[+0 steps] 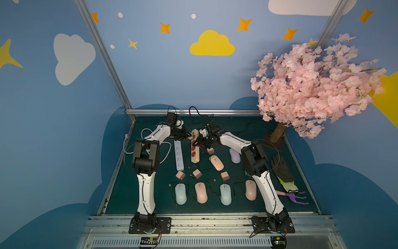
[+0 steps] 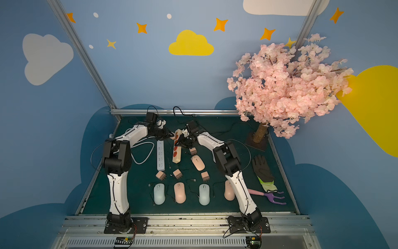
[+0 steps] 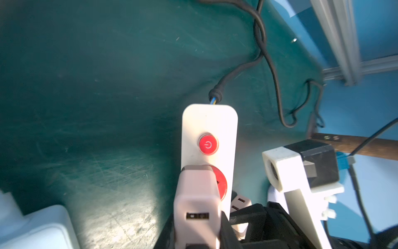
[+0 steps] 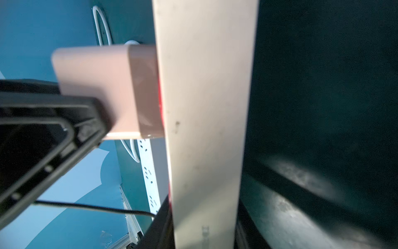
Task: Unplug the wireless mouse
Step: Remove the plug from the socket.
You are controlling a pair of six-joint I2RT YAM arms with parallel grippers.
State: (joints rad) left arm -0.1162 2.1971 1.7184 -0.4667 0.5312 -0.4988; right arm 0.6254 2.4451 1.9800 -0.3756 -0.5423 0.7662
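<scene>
The beige power strip [image 1: 195, 159] lay lengthwise, near to far, at the middle of the green mat, a row of round red sockets [image 1: 193, 154] along its face and a red power button [image 3: 208, 144] at its far end. The pink adapter [image 3: 197, 200] sat plugged into the farthest socket, just on the near side of that button, its base flush against the strip [image 4: 206, 120]. Its USB port [image 3: 197, 215] was empty.

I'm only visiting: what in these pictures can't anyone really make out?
- Pink charger's prongs: right wrist view, buried in the beige power strip.
- Left end effector's fingers: left wrist view, cut off by the picture edge.
- One pink mouse: a top view, half hidden behind the right arm.
- Loose cable plugs: both top views, too small.
</scene>
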